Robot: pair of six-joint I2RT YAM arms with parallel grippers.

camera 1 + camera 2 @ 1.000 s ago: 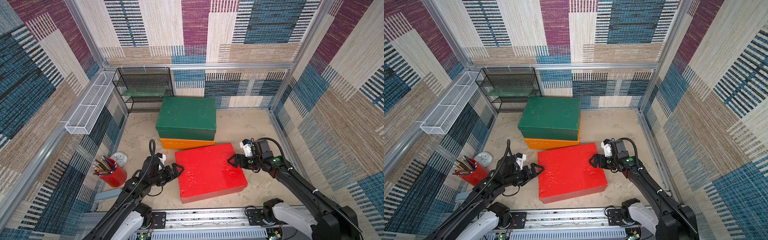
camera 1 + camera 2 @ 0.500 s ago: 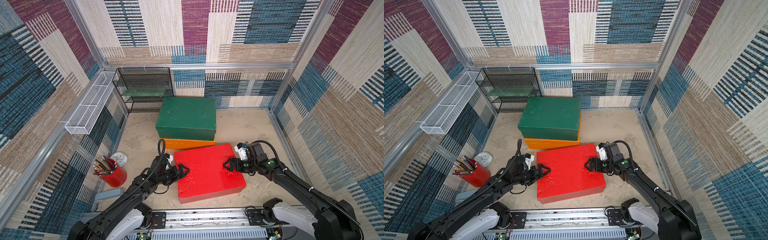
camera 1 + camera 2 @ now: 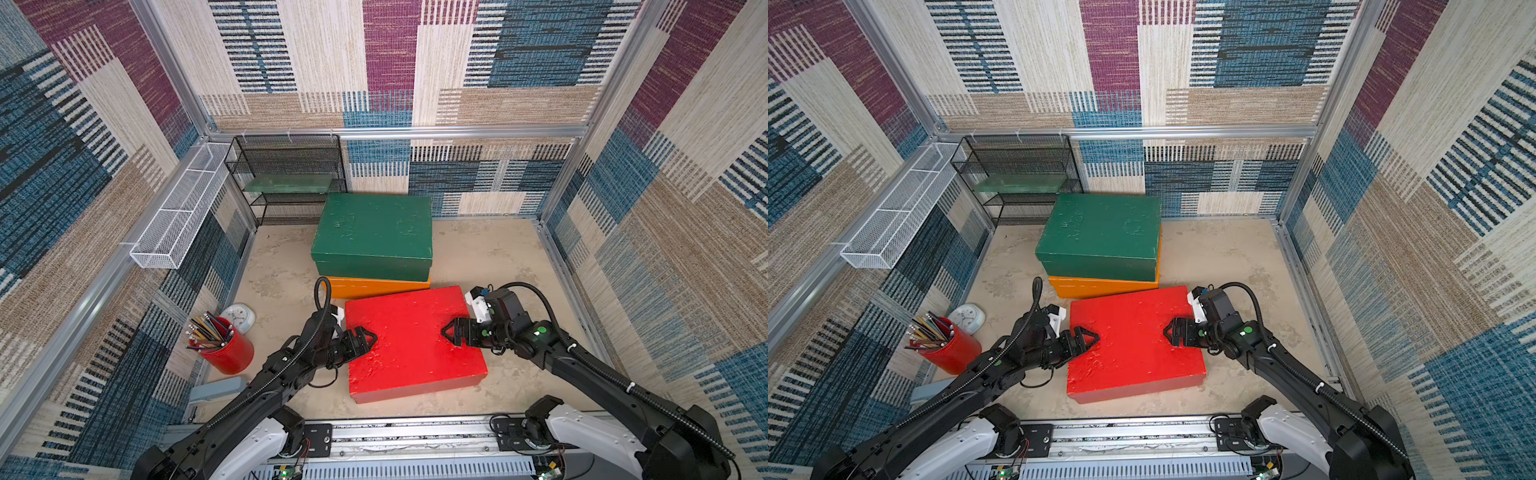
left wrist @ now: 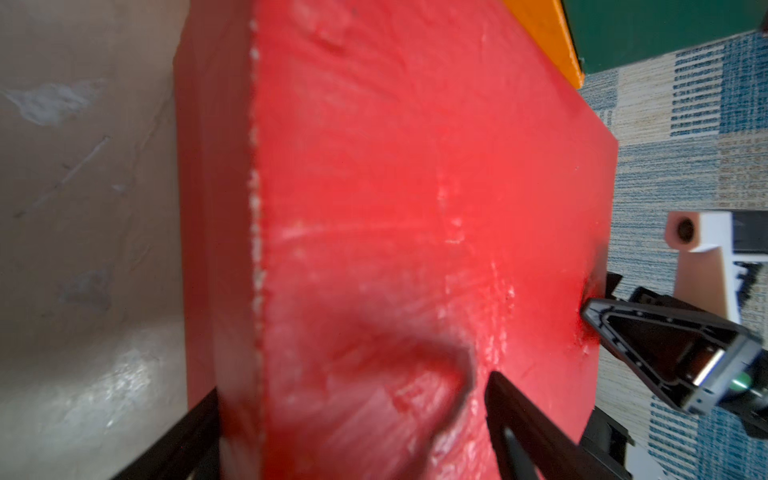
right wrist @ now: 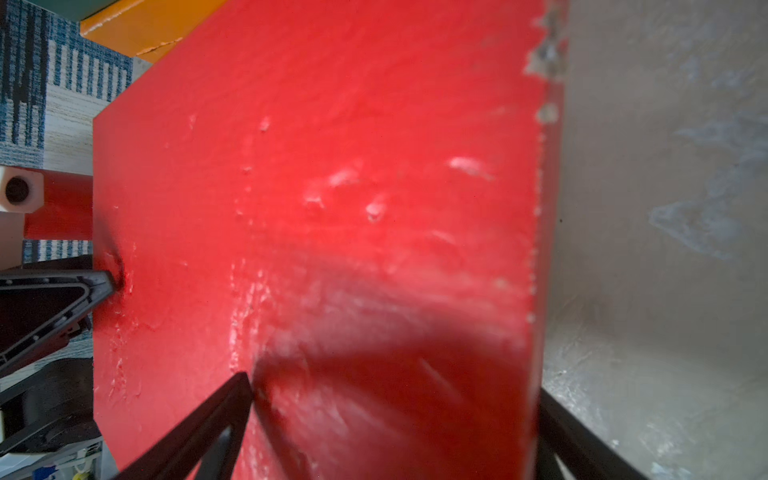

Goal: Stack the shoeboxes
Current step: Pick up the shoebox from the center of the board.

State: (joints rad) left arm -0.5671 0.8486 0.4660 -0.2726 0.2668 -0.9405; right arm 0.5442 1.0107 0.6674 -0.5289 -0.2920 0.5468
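The red shoebox lies at the front of the floor. Behind it the dark green shoebox rests on the orange shoebox. My left gripper is open around the red box's left end, one finger on the lid, the other down its side. My right gripper straddles the right end the same way, open, with its fingers close against the red shoebox. Both lower fingers are hidden in both top views.
A red pencil cup and a small white clock stand at the front left, beside my left arm. A black mesh rack and a white wire basket line the back left. Patterned walls close in all sides.
Both grippers have moved inward from beside the red shoebox onto its two ends. The left jaws are starting to close on it. The box has shifted slightly left.
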